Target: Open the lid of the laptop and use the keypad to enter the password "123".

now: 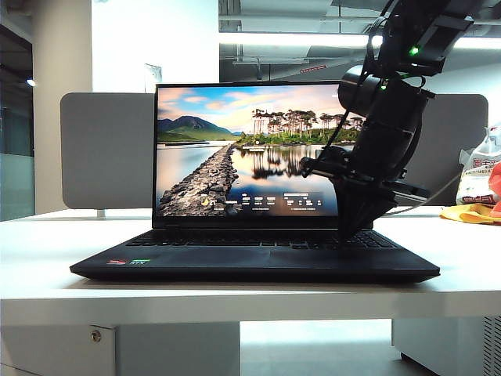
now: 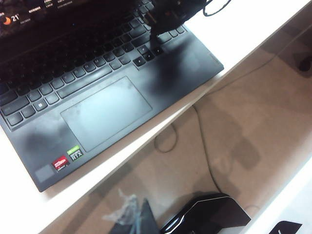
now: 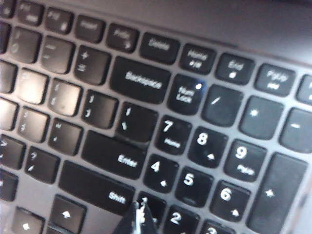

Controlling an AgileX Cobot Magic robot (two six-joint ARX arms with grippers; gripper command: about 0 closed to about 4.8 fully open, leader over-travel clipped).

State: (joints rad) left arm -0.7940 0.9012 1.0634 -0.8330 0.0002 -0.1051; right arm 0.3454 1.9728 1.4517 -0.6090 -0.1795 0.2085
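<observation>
The black laptop (image 1: 258, 265) sits on the white table with its lid (image 1: 243, 149) upright, and the screen shows a landscape login picture. The keypad (image 1: 235, 239) runs across the base. On the laptop's right side, my right gripper (image 1: 356, 231) points down onto the number pad. In the right wrist view its tip (image 3: 139, 213) is shut to a point with nothing held, and it rests on the 1 key (image 3: 152, 201), beside the 2 key (image 3: 175, 218). My left gripper (image 2: 137, 219) hangs off the table's front edge over the floor, its fingers closed on something thin.
A grey divider (image 1: 106, 149) stands behind the laptop. A white bag (image 1: 477, 176) and a yellow cloth (image 1: 470, 213) lie at the table's far right. Below the table edge (image 2: 161, 117) are a cable (image 2: 204, 146) and a glossy black object (image 2: 209, 214).
</observation>
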